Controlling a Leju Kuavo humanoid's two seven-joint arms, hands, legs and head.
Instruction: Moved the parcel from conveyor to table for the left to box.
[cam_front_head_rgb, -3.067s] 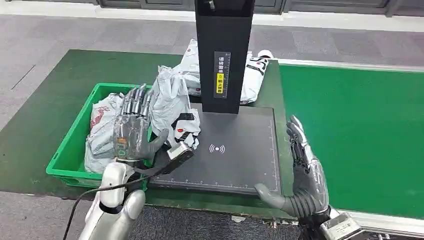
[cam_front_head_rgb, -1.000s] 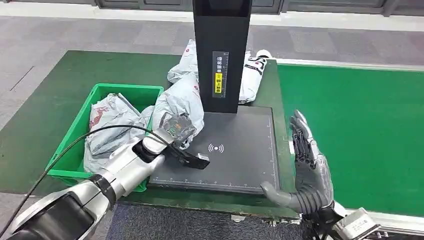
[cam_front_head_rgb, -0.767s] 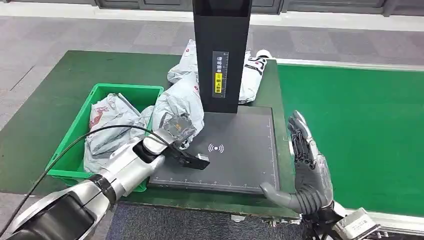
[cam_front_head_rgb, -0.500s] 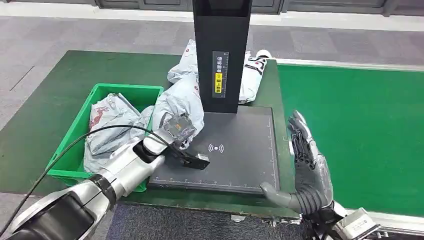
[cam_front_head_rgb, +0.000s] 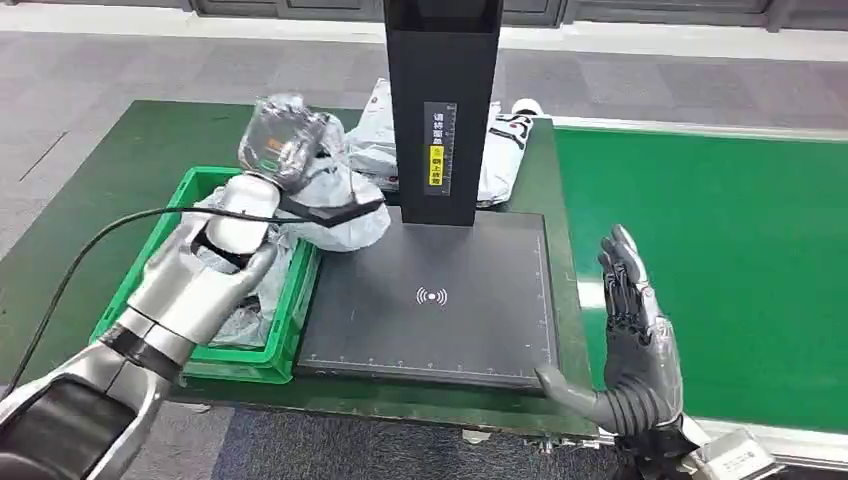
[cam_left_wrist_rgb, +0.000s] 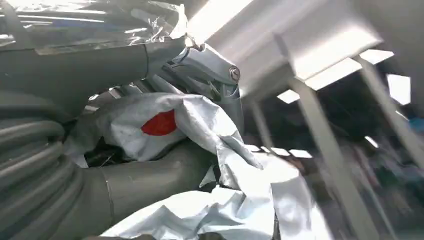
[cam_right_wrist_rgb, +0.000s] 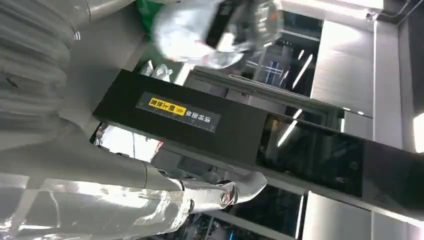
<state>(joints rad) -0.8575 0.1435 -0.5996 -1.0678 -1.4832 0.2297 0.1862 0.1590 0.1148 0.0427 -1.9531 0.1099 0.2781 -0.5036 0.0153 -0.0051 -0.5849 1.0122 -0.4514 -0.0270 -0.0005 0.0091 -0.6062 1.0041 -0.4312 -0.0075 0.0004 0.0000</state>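
Parcel: a crumpled grey plastic mailing bag (cam_front_head_rgb: 335, 205) now hangs from the left hand (cam_front_head_rgb: 283, 140), which has swung outward from the edge of the flat black scanning platform (cam_front_head_rgb: 440, 300) since half a second ago. The left wrist view shows the grey thumb and darker fingers (cam_left_wrist_rgb: 210, 65) closed around folds of the bag, a red mark on the plastic caught between them, so the hold looks firm. In the head view the bag's lower end trails over the far corner where the platform meets the green plastic crate (cam_front_head_rgb: 290, 310), which already holds other grey bags. The movement is blurred (the hand is mid-swing), so how far the bag has cleared the platform is hard to tell.

The right hand (cam_front_head_rgb: 630, 340) stands upright beside the platform's right edge, fingers spread and holding nothing, a little further from the platform than before. The green conveyor belt (cam_front_head_rgb: 720, 260) lies beside it.

The parcel appears to be off the scanner and on its way to the crate, so what remains is probably carrying it over the crate and releasing it. The trailing tail could snag on the rim of the crate or the black upright scanner column (cam_front_head_rgb: 443, 110).
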